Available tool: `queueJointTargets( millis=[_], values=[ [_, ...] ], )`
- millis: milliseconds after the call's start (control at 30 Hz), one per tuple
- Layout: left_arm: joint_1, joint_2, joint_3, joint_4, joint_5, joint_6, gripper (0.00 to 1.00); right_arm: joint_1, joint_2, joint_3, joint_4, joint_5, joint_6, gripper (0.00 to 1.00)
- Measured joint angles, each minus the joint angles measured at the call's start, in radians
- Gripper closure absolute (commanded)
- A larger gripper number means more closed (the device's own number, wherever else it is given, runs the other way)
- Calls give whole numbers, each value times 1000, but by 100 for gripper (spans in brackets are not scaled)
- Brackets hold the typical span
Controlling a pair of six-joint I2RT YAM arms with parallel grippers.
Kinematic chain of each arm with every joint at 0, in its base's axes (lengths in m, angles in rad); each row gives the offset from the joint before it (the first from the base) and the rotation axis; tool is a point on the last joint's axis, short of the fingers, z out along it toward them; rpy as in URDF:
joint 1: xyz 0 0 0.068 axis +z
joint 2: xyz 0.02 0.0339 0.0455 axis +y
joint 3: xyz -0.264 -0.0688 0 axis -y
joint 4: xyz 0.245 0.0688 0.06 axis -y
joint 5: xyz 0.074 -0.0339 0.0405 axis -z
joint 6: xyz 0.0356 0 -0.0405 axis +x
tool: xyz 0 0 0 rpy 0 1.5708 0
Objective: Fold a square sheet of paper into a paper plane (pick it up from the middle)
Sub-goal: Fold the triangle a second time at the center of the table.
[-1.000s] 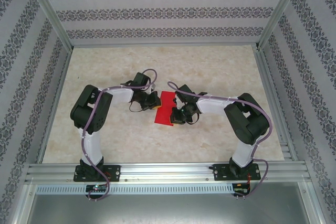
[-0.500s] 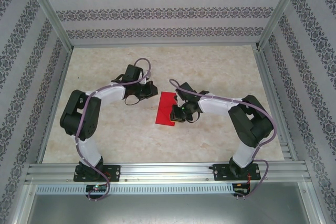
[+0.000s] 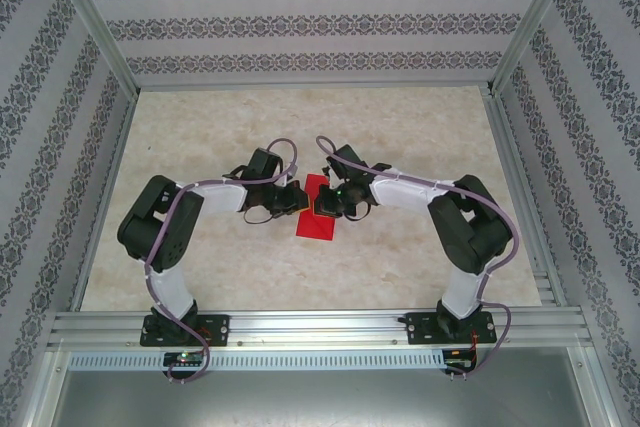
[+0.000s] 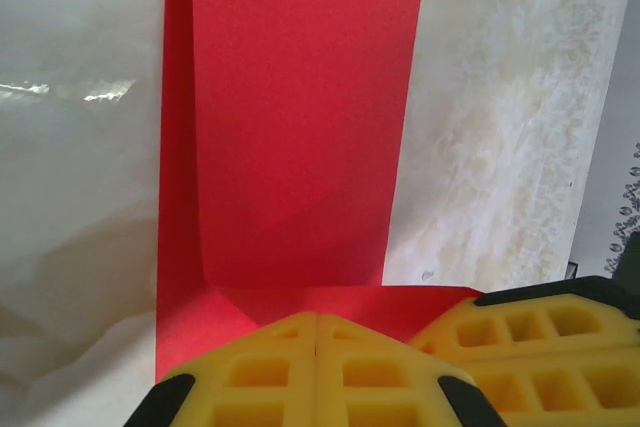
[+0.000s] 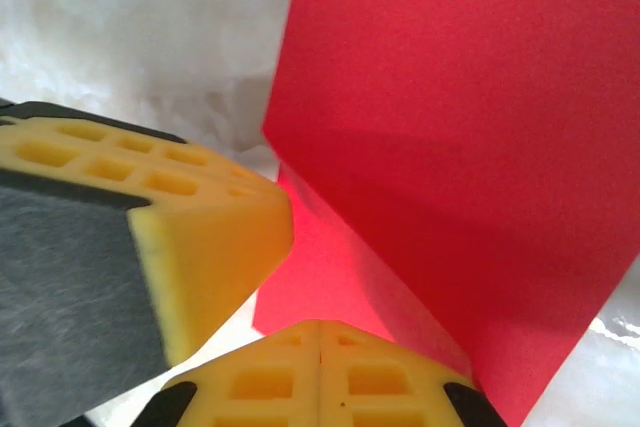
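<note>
Sheet of paper [image 3: 316, 228]: plain bright red. Left gripper [image 4: 316, 347], right gripper [image 5: 318, 349]: yellow, black-edged. Table [image 3: 200, 147]: cream, marbled. Walls [image 3: 300, 27]: white, grey ornamental bands. Cables [image 3: 170, 237]: purple.

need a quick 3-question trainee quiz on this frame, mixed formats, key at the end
1. True or false: the square sheet of paper lies fully flat, with no fold.
2. Where is the sheet? A: mid-table, between the left pincer and the right pincer. B: at the far left corner. C: on the front rail.
3. Fill in: in the left wrist view, the left pincer's two yellow pads are ___ (apart / together).
Key: 1 false; 2 A; 3 together.
</note>
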Motion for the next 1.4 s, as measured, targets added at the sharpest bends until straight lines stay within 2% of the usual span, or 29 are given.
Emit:
queueJointTargets(
  millis=[633, 1133, 1400],
  values=[
    [-1, 96, 35, 25, 7, -19, 99, 0, 75, 23, 5, -14, -13, 95],
    [-8, 96, 51, -6, -20, -18, 100, 13, 87, 20, -41, -18, -65, 95],
    [-8, 96, 57, -21, -29, -19, 100, 13, 60, -32, 5, -16, -87, 95]
  ],
)
